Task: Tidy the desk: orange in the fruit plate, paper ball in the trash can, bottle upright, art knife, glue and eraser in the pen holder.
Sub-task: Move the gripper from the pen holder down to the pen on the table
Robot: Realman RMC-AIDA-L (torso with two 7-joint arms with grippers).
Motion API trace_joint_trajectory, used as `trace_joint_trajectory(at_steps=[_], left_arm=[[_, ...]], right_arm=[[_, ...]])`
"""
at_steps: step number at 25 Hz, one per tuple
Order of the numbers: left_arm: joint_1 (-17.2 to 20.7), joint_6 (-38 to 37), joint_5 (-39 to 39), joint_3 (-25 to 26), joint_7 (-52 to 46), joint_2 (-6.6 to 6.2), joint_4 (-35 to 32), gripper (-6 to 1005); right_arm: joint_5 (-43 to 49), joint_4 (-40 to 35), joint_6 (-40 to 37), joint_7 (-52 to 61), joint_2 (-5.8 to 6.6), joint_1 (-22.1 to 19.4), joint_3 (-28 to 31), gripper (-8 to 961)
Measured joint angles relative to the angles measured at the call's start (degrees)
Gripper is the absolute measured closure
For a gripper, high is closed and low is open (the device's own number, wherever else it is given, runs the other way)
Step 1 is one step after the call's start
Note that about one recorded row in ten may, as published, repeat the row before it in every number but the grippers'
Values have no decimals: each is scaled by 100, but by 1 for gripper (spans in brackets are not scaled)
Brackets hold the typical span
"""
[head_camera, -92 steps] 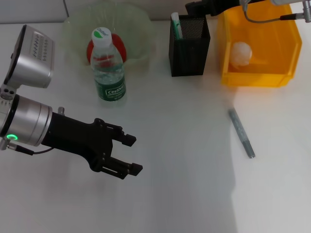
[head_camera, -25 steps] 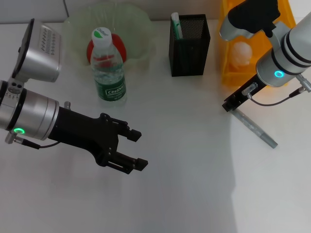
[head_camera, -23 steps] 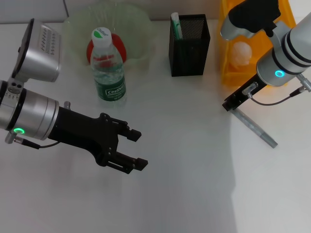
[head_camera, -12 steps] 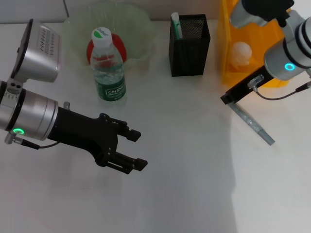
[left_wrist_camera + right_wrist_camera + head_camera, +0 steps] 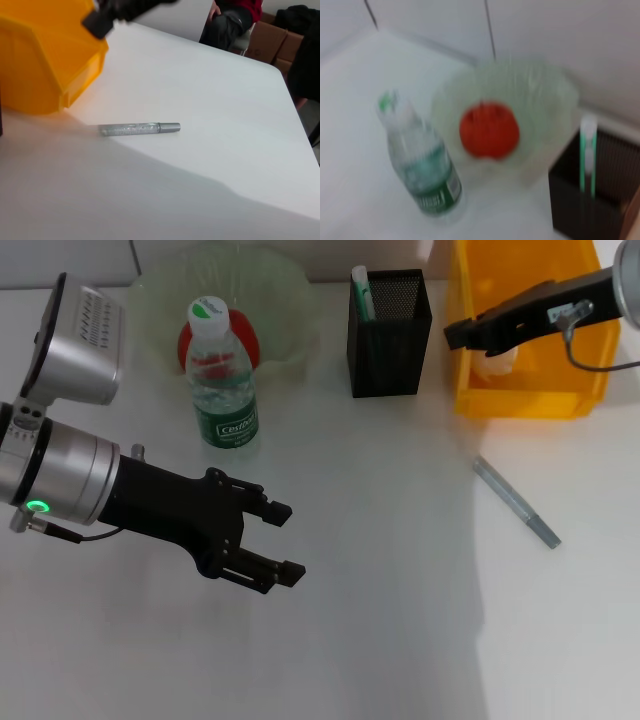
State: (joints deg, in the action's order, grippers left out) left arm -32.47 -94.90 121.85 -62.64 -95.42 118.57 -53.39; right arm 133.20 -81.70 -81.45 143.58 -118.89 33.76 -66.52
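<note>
The left gripper hangs over the bare white desk on the near left, its two black fingers spread apart with nothing between them and touching nothing. Its arm reaches in from the left edge, the silver wrist sloping down and to the right.

The right gripper stretches in from the far right, a dark narrow tip poised above the left wall of the yellow trash can. From here I cannot tell whether its fingers are parted or closed, and nothing is seen in them. The paper ball lies inside the can, mostly hidden behind that tip.

The art knife, a slim silver stick, lies flat on the desk just near of the can, slanting away to the near right, well apart from both grippers. The bottle stands upright in front of the green fruit plate, which holds the orange. The black mesh pen holder sits between plate and can, with a green-and-white glue upright in it.
</note>
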Motion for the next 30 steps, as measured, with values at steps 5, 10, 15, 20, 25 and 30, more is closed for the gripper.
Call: trace_joint_trajectory(at_steps=[5, 10, 15, 20, 25, 30], left_arm=[[-17, 9, -9, -21, -15, 0, 0, 217], [-36, 24, -12, -12, -9, 0, 38, 217], [-34, 93, -13, -19, -1, 0, 51, 217], [-42, 119, -13, -42, -10, 0, 130, 217], [-47, 125, -13, -45, -7, 0, 130, 217], [-49, 140, -13, -47, 1, 0, 171, 217]], right_arm=[[485, 216, -378, -29, 152, 296, 77, 950], [1613, 637, -791, -37, 75, 620, 9, 943], [2183, 1095, -692, -42, -11, 634, -393, 728], [2182, 1589, -459, -42, -11, 670, -566, 681], [2180, 1898, -222, -41, -23, 698, -713, 635], [2203, 2138, -10, 2, -28, 733, -738, 643]])
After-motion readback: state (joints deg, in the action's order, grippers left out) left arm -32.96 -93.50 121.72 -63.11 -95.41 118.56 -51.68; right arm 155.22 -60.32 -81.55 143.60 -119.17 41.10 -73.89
